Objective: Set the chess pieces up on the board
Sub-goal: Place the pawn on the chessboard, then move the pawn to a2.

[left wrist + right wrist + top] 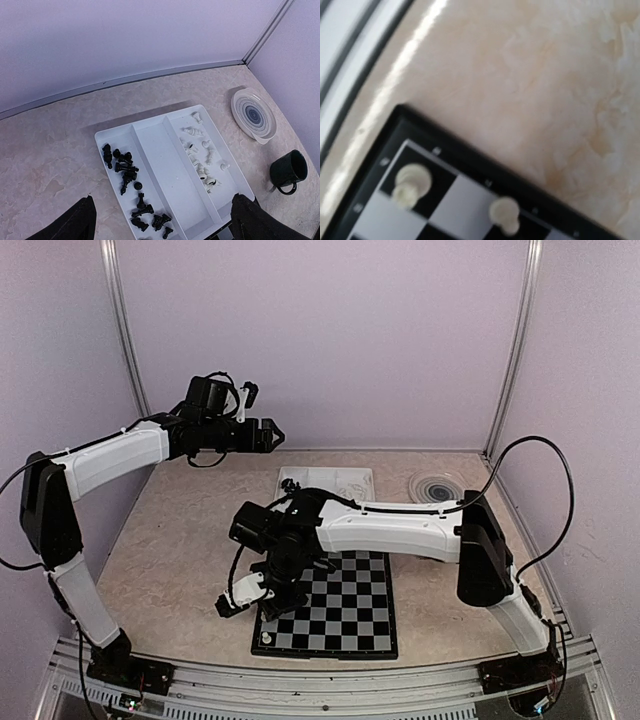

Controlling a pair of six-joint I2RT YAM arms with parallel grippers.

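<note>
The board (340, 615) lies at the near middle of the table. My right gripper (240, 600) hangs low at the board's left edge; I cannot tell how its jaws stand. The right wrist view shows no fingers, only the board's corner (420, 125) with two white chess pieces (410, 182) (504, 214) standing on edge squares. My left gripper (270, 435) is raised high at the back left, open and empty. In its view the dark fingers (75, 222) frame a white tray (160, 150) with black pieces (127, 172) in the left compartment and white pieces (200, 160) in the right.
The tray (325, 483) sits behind the board, its middle compartment bare. A striped plate (437, 487) (253, 115) lies at the back right. A dark mug (288, 171) stands near the plate. Walls close in the table on three sides.
</note>
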